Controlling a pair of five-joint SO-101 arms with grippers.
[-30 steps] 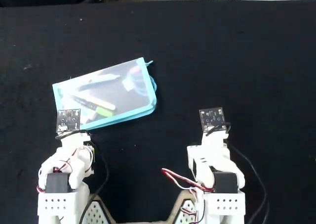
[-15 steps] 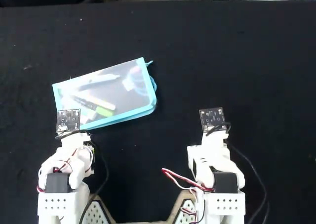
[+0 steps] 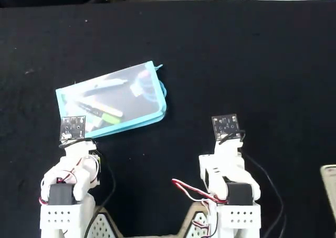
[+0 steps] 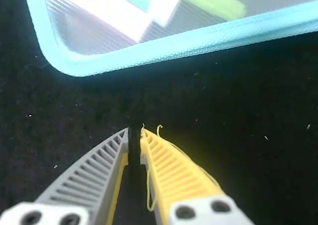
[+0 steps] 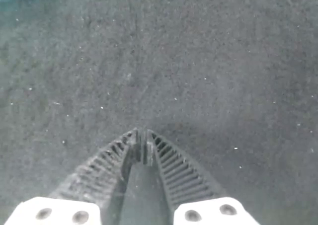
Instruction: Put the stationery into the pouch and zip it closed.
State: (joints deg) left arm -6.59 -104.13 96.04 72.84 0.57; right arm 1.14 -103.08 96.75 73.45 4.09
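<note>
Pouch (image 3: pixel 111 101): laid flat on the black worktop (image 3: pixel 236 54), left of centre; long axis slanted from near left to far right; stationery (image 3: pixel 107 112) is seen through its clear face.
Left arm (image 3: pixel 71 169): folded back, just beside the pouch's near corner; jaws clenched, nothing held.
Right arm (image 3: pixel 228 169): folded back, well apart from the pouch; jaws clenched, nothing held.

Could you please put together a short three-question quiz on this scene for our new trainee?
1. True or false: the left claw is shut and apart from the pouch.
2. Where is the stationery? A) lying loose beside the pouch B) inside the pouch C) half in, half out
3. Fill in: the right claw is ____ (open or shut), holding nothing.
Key: 1 true; 2 B; 3 shut.
</note>
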